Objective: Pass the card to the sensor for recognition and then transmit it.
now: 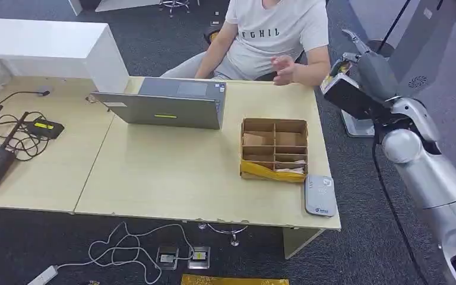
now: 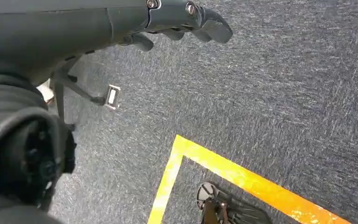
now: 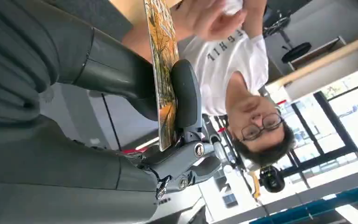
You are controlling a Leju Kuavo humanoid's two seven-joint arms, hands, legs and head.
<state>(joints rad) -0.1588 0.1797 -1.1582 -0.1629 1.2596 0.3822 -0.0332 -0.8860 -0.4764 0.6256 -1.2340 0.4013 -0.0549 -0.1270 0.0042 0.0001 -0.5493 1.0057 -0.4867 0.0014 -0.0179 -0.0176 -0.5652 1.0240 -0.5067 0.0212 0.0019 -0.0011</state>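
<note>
Right hand pinches one card; left hand open, holding nothing

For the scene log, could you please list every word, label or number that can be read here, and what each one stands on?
"FGHIL": on the person's white T-shirt, its left end partly cut off.
Print on the grey sensor: too small to read.
Yellow labels on the laptop and the black devices: too small to read.
Card in the right hand: an orange picture, no readable text.
</note>
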